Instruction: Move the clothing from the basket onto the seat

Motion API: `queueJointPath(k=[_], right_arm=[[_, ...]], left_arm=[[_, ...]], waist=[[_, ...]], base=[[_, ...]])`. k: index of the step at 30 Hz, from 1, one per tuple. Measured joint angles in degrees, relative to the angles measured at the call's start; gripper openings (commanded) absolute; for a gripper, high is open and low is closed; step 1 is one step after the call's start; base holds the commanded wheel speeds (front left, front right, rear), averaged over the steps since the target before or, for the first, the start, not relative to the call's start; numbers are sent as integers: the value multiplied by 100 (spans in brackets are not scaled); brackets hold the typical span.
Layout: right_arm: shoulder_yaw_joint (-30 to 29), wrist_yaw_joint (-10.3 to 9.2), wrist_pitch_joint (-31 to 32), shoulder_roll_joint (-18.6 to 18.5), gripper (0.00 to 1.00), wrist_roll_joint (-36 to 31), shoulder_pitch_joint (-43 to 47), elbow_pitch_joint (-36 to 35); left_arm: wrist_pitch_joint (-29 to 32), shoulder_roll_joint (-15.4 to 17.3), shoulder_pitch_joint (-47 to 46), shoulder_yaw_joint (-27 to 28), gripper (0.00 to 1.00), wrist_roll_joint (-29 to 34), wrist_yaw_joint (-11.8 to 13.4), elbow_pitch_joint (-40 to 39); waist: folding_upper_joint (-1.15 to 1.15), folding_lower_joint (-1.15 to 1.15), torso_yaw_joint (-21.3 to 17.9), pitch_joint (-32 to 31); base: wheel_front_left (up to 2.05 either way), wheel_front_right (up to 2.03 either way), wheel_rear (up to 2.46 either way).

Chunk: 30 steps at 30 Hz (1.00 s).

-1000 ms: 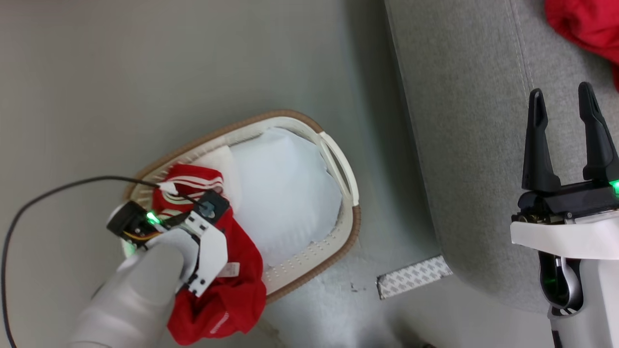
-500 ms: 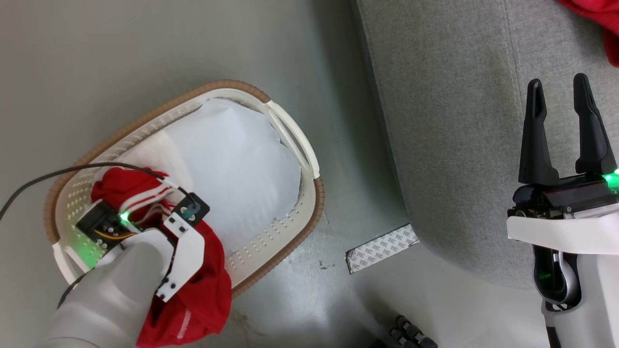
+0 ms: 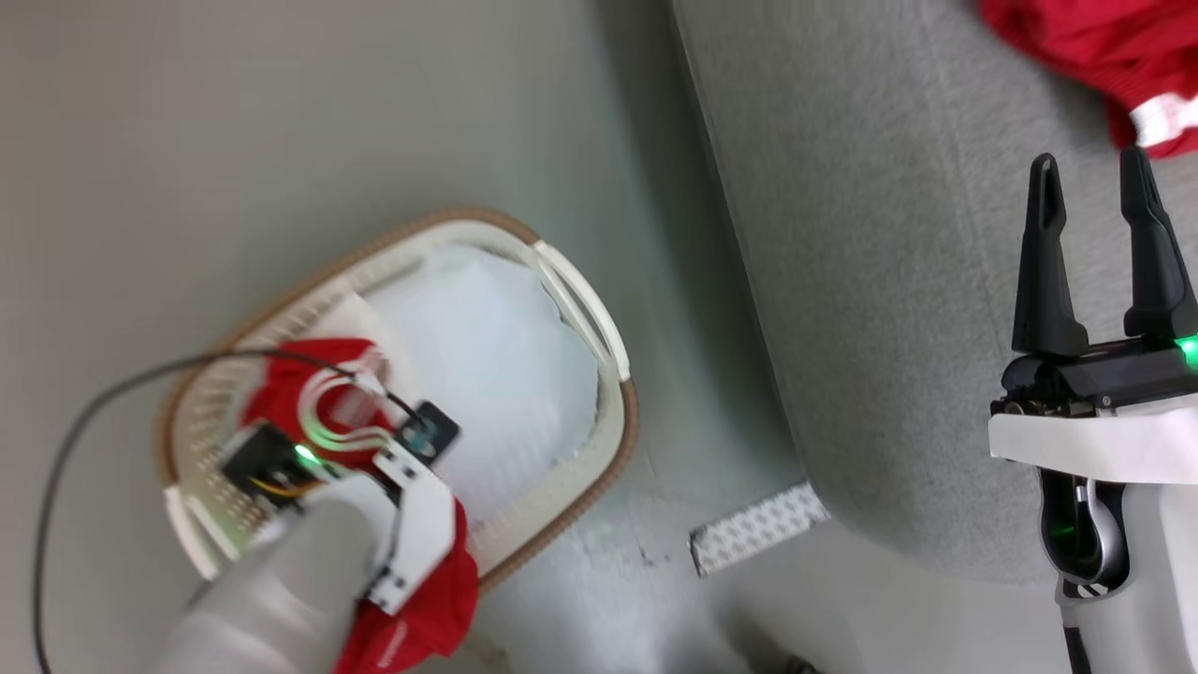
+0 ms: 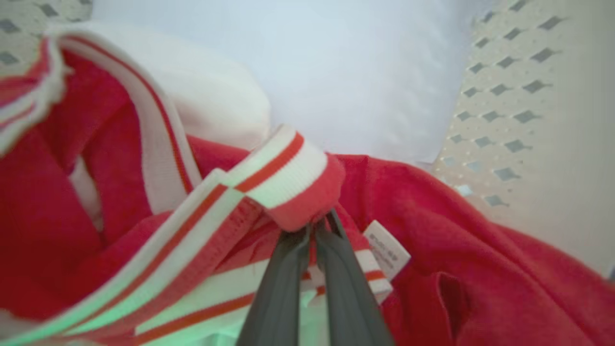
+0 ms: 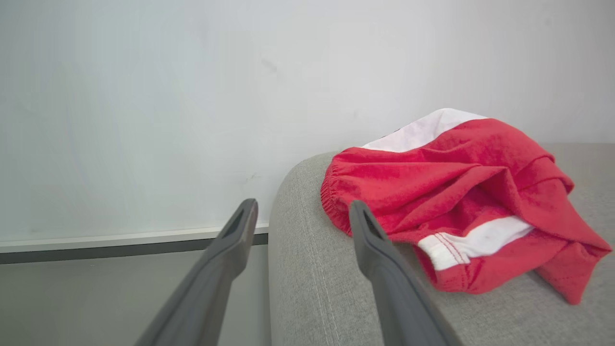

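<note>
The red clothing (image 3: pixel 281 402) with white stripes lies bunched at the near left of the white basket (image 3: pixel 627 421), one fold hanging over the rim. My left wrist (image 3: pixel 402 505) hovers over it, hiding the fingers there. In the left wrist view my left gripper (image 4: pixel 317 226) is shut on the clothing (image 4: pixel 432 230), pinching red fabric under a white-and-red striped band. The perforated basket wall (image 4: pixel 499 120) stands at the right. My right gripper (image 3: pixel 1089 164) is open above the grey seat (image 3: pixel 889 281), holding nothing, its fingers (image 5: pixel 303 204) straddling the seat's corner (image 5: pixel 312 288).
A pale bluish-white cloth (image 3: pixel 496 356) fills the rest of the basket. Another red garment (image 5: pixel 456 192) lies on the seat, at the top right in the head view (image 3: pixel 1104 47). A black cable (image 3: pixel 56 468) loops left of the basket. A patterned white strip (image 3: pixel 758 538) lies on the floor.
My left gripper has closed on the red clothing's striped band, which now loops upward. The head camera has shifted, so the basket sits differently in the picture. The right gripper stays open.
</note>
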Motion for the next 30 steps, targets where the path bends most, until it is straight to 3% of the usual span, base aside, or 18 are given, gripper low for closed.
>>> queueJointPath(k=[10,20,30], right_arm=[[-192,0,-1,-80,100,-483,350,264],[-133,0,-1,-469,100,-434,826,595],[-57,0,-1,-681,100,-220,1296,801]], left_arm=[[-849,-545,658,-242,0,-868,0,-359],[-1708,-653,1017,-386,0,-1889,0,-1009],[-2034,-672,1109,-49,0,-2287,34,-1828]], waist=[[0,-1,391,-1318],[0,-2,993,-2697],[0,-2,1550,-3772]], base=[[0,0,0],[0,0,0],[0,0,0]])
